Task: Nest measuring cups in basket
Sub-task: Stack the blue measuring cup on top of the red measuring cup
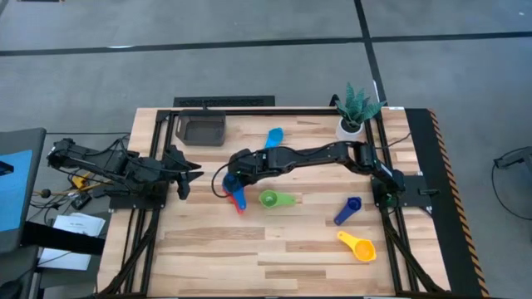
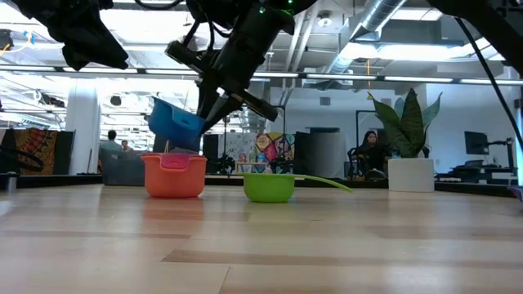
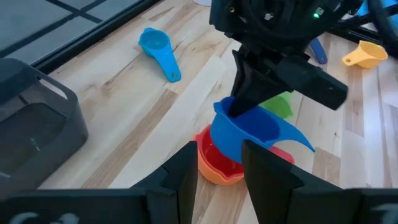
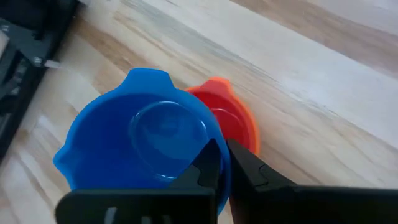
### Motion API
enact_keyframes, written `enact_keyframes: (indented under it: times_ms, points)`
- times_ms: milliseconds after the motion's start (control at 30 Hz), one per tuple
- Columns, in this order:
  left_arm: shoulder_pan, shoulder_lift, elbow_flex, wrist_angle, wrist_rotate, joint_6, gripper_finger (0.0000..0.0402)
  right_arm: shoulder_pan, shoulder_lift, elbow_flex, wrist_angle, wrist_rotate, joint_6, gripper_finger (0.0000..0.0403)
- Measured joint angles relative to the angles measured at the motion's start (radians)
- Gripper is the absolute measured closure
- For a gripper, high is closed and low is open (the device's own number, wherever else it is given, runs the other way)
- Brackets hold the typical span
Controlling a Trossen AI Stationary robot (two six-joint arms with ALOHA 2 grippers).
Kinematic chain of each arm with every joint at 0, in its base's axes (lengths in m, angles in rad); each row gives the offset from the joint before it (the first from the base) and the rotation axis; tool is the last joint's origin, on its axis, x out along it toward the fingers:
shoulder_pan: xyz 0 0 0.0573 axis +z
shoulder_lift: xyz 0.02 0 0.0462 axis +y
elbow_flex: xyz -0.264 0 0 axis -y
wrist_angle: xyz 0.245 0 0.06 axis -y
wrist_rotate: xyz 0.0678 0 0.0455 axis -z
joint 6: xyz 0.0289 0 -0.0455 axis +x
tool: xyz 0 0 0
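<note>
Now | right gripper (image 4: 224,163) jaws clamped on blue cup (image 4: 146,146); left gripper (image 3: 217,171) jaws apart; seven cups; one basket (image 1: 204,130)

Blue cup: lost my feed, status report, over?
Right claw shut on blue cup, tilted above red-in-orange stack. Left claw waiting at table's left edge. Basket unobstructed.

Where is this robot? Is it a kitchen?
Not a kitchen: probably a big open office or lab. Behind the table there are people at desks, exposed ceiling pipes and a potted plant.
</note>
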Motion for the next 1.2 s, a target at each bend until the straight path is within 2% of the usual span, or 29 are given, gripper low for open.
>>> enact_keyframes:
  times_ms: [633,1200]
  points:
    - [0.000,0.000,0.000,0.000,0.004,-0.004,0.0290,0.006,0.000,0.000,0.005,-0.008,0.000,0.0328]
    - [0.000,0.000,0.000,0.000,0.008,-0.006,0.0290,0.006,0.000,0.000,-0.017,-0.009,-0.023,0.0247]
